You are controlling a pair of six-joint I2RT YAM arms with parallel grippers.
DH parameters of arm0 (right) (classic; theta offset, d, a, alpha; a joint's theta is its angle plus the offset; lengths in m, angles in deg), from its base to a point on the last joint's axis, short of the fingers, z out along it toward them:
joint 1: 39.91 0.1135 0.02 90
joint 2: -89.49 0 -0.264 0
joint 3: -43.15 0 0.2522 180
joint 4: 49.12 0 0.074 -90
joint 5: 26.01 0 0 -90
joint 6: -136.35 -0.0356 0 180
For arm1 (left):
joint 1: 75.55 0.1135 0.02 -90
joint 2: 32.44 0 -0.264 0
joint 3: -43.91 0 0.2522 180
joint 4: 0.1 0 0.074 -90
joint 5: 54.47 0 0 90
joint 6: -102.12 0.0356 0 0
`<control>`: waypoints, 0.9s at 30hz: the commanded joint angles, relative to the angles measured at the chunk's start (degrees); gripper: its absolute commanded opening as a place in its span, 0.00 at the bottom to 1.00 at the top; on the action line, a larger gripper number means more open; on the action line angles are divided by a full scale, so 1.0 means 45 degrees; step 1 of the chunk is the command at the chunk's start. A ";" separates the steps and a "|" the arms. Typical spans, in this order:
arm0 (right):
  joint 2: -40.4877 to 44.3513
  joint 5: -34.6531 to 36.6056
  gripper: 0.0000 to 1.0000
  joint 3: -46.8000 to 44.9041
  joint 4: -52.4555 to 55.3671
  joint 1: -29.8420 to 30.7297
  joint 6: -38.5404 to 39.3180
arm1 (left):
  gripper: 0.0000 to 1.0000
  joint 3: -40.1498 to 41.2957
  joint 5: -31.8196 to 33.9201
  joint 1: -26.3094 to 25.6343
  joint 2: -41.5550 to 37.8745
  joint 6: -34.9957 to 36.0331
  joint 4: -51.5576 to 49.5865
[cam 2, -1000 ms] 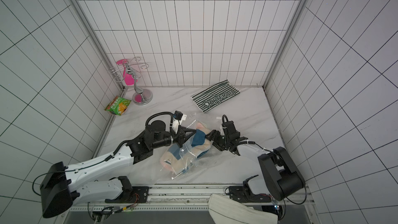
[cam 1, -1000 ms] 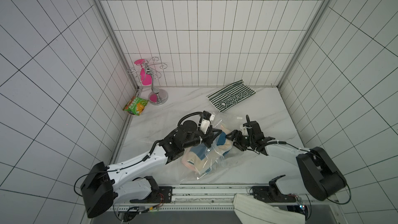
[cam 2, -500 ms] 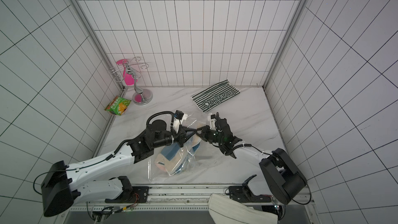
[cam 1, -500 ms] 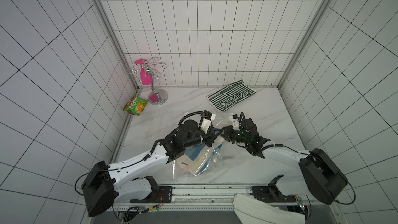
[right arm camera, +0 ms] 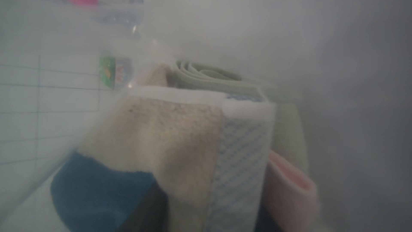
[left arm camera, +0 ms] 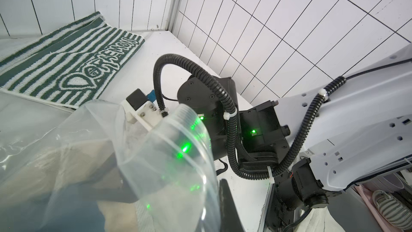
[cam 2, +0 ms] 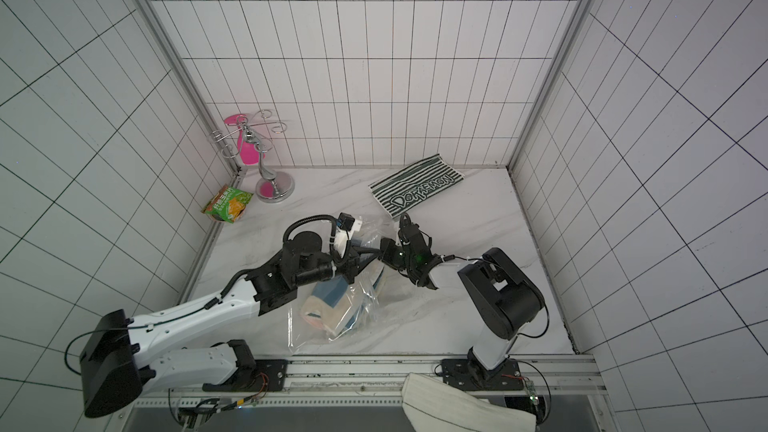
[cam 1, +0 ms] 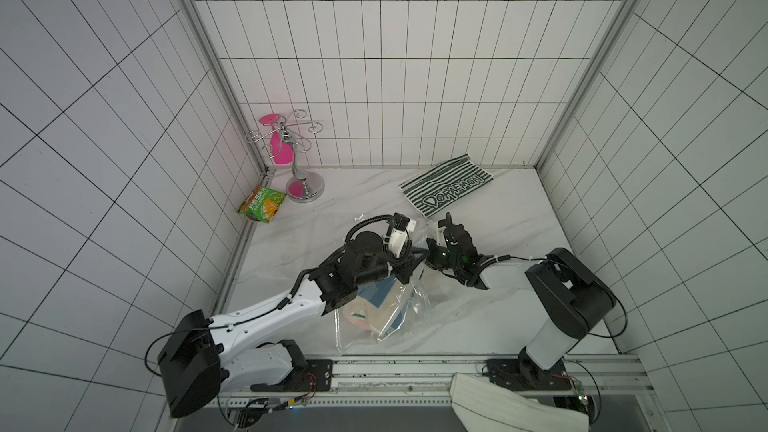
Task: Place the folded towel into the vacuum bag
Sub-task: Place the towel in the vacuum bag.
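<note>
Two grippers meet at the bag (cam 1: 354, 338) mouth. Left gripper (cam 1: 411, 270) is clamped on its raised edge; whether the right gripper (cam 1: 431, 252) is gripping, I cannot tell. Towel (cam 1: 376, 311) sits folded inside the bag.

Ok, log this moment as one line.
towels: inside vacuum bag | left gripper: jaws shut on bag | right gripper: at bag mouth, jaws unclear

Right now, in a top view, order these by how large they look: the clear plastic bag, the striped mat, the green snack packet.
1. The plastic bag, largest, though the left arm hides part of it.
2. The striped mat.
3. The snack packet, clearly smallest.
</note>
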 commanded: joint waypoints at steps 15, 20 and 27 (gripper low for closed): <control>0.3751 -0.2957 0.69 0.2012 0.9752 0.0270 0.2598 | 0.00 -0.0274 0.2453 0.0077 -0.0304 0.1224 0.0881; 0.3637 -0.3222 0.68 0.1361 0.8978 0.1438 0.1634 | 0.00 -0.0089 0.2154 0.0126 0.0024 0.0988 0.1632; 0.1749 -0.4049 0.39 -0.0217 0.3412 0.2507 -0.1675 | 0.00 -0.0110 0.1423 0.0128 0.0404 0.0937 0.1647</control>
